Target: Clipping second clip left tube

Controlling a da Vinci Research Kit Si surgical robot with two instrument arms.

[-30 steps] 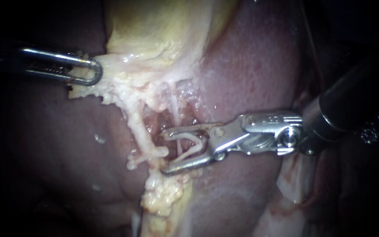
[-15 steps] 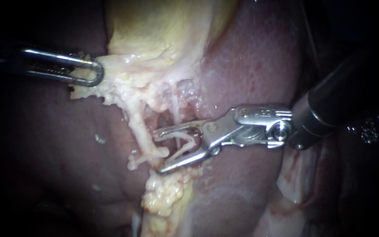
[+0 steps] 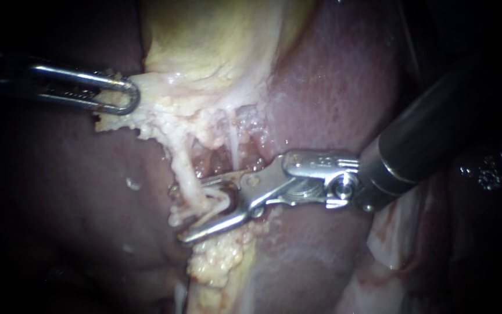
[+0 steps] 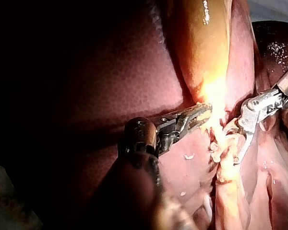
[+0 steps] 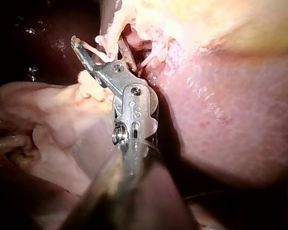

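Left instrument point(image 3: 124, 96) has its jaws clamped on the fatty fringe point(image 3: 146, 119) under the gallbladder point(image 3: 216, 40), while the right instrument point(image 3: 193, 210) sits with jaws spread around the left tube point(image 3: 184, 168), so closing skewed could catch fat point(image 3: 216, 256) or only half the tube, I reckon.

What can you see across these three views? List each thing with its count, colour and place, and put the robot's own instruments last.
smooth red-brown liver: one, red-brown, under and around everything.
pale yellow gallbladder sac: one, yellow, lying on the liver.
thin whitish tubes: two clearly seen, whitish, running from the gallbladder's fringe.
grainy yellow fat lump: one, yellow, beyond the left tube's far end.
left instrument: one, silver, jaws shut on the gallbladder's fringe.
right instrument: one, silver, jaws open astride the left tube.
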